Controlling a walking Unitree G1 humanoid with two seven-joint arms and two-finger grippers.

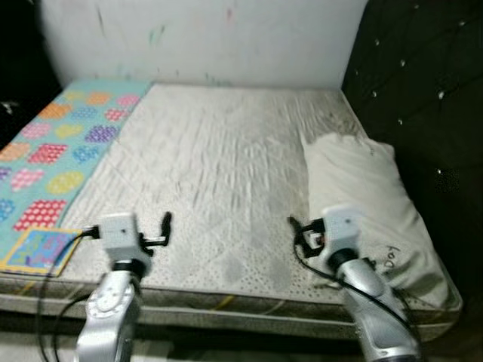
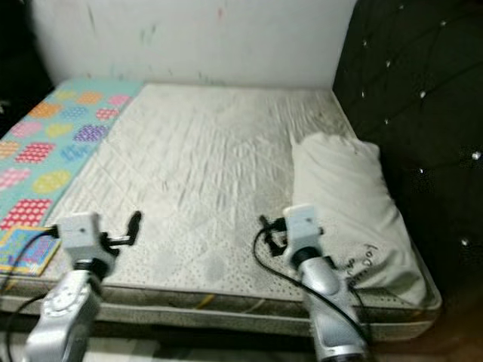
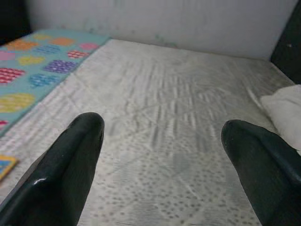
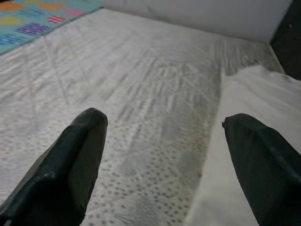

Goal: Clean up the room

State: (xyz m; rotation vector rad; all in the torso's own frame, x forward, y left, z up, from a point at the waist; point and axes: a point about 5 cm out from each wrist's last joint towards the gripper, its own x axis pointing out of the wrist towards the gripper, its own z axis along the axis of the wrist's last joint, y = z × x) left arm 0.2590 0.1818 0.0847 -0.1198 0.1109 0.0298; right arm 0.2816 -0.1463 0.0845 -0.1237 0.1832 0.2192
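Left gripper [image 3: 162, 155]: fingers [image 3: 61, 174] spread wide, holding nothing, touching nothing; held over the near edge of the mattress [image 1: 219, 166], pointing toward the wall [image 1: 204, 38].

Right gripper [image 4: 164, 160]: fingers [image 4: 66, 165] likewise spread wide, empty, over the near edge of the mattress, well apart from the left gripper.

Mattress: bare, off-white, quilted, creased; a darker dotted patch lies just ahead of and between the two grippers. It runs from under both grippers to the wall.

Pillow [image 1: 362, 204]: white, lying on the mattress just beside the right gripper, on its outer side, running from there toward the wall along the headboard [image 1: 423, 98]. Its near end is partly covered by the right arm in the eye views; in the right wrist view its edge lies just ahead of the outer finger. Small dark marks on its near corner, not legible.

Mat [image 1: 60, 143]: teal with coloured spotted patches, lying along the mattress on the outer side of the left gripper, extending ahead toward the wall; cut off at the picture edge.

Book [image 1: 41, 249]: flat, yellow-bordered, blue cover, on the near end of the mat, just beside the left gripper's wrist; cover detail blurred.

Headboard: dark, tufted, beyond the pillow, upright.

Wall: pale, with faint coloured marks.
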